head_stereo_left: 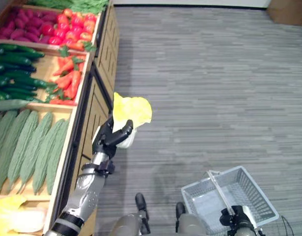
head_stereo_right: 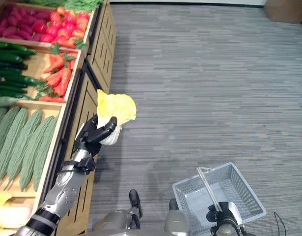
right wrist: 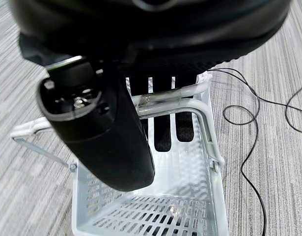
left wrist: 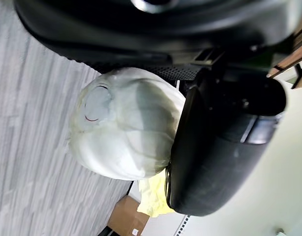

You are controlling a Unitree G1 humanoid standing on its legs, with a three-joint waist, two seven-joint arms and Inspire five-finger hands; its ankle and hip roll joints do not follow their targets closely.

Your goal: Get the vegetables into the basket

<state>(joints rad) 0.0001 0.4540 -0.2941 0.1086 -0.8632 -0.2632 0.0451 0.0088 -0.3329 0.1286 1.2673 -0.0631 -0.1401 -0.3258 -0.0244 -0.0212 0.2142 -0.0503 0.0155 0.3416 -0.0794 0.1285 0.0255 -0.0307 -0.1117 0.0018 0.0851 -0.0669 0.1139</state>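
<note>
Beside the shelf [head_stereo_left: 89, 105], left hand [head_stereo_left: 111, 136] grips cabbage [head_stereo_left: 132, 110].

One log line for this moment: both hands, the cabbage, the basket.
left robot hand: shut on cabbage, held above floor beside shelf | right robot hand: shut on basket handle | basket: empty

My left arm reaches up from seven o'clock toward the middle of my view, and my left hand [head_stereo_left: 111, 136] has fingers and thumb curled around the cabbage [head_stereo_left: 131, 112]. My right hand [right wrist: 141, 98], low at five o'clock, grips the basket's handle [right wrist: 165, 101].
</note>
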